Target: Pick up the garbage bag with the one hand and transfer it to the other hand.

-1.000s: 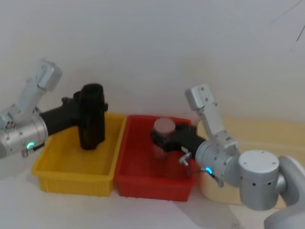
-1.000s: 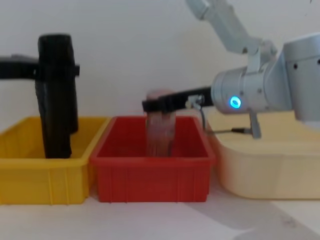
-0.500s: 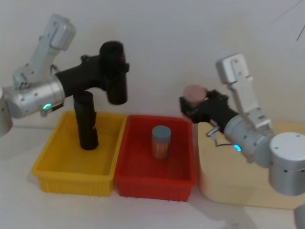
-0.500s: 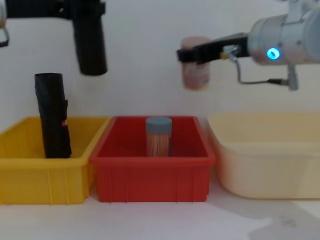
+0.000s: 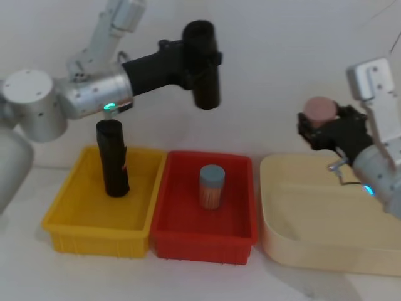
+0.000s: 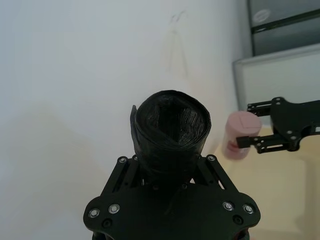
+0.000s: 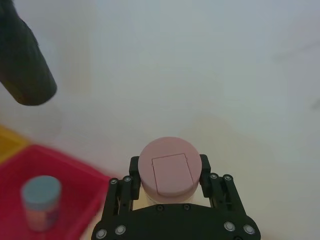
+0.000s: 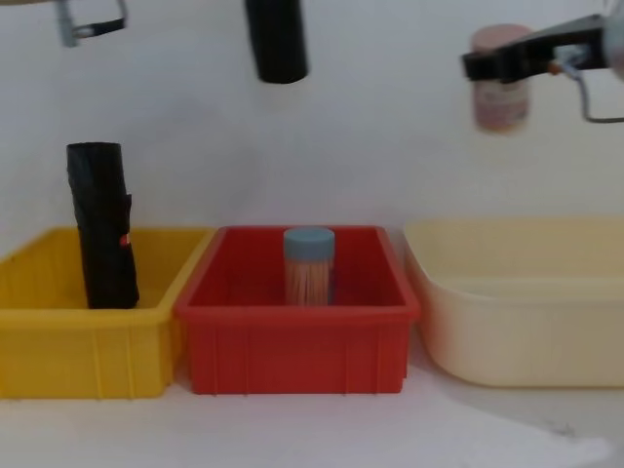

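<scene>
White wall behind; left gripper point(image 5: 198, 55) clamped the garbage bag point(image 5: 207, 91) high above the red bin point(image 5: 203, 241), but right gripper point(image 5: 321, 128) already gripped the pink-lidded jar point(image 5: 318, 108), so a handover risked a drop.

This looks like a robotics lab test bench, not a home. A bare white wall point(image 5: 282, 37) stands behind the left tool point(image 5: 202, 59) and the right tool point(image 5: 321, 125). Below them a plain white tabletop point(image 8: 312, 429) carries plastic sorting containers in a row (yellow bin point(image 5: 94, 235), red bin point(image 5: 200, 244), cream tub point(image 5: 326, 251)). Grey cabinet fronts point(image 6: 285, 22) stand far beyond the left tool.
</scene>
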`<act>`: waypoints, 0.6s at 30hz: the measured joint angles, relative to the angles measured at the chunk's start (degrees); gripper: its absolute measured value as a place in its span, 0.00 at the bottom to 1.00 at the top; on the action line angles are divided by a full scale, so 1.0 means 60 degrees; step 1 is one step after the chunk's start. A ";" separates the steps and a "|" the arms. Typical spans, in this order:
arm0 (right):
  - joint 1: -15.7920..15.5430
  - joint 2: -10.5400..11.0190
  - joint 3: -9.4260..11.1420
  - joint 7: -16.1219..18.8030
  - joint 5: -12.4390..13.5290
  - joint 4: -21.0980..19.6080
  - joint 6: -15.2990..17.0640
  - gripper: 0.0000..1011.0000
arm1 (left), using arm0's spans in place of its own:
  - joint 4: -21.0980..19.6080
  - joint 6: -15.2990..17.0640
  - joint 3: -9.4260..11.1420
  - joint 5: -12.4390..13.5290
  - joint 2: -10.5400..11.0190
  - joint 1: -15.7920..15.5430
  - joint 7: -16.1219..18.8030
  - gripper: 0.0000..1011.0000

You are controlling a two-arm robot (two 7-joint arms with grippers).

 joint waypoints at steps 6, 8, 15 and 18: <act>-0.0414 0.0315 0.0485 -0.0289 -0.0138 -0.0448 0.0394 0.65 | 0.1574 -0.0589 0.0287 -0.0146 -0.0914 -0.0914 -0.0773 0.36; -0.0558 0.0421 0.0647 -0.0344 -0.0162 -0.0559 0.0553 0.65 | 0.2293 -0.0884 0.0363 -0.0217 -0.1272 -0.1267 -0.1147 0.36; -0.0800 0.0580 0.0948 -0.0354 -0.0165 -0.0610 0.0892 0.65 | 0.4915 -0.1863 0.0680 -0.0645 -0.2449 -0.2502 -0.2213 0.36; -0.0860 0.0616 0.1032 -0.0331 -0.0148 -0.0562 0.0973 0.67 | 0.5736 -0.2170 0.0789 -0.0779 -0.2809 -0.2892 -0.2544 0.36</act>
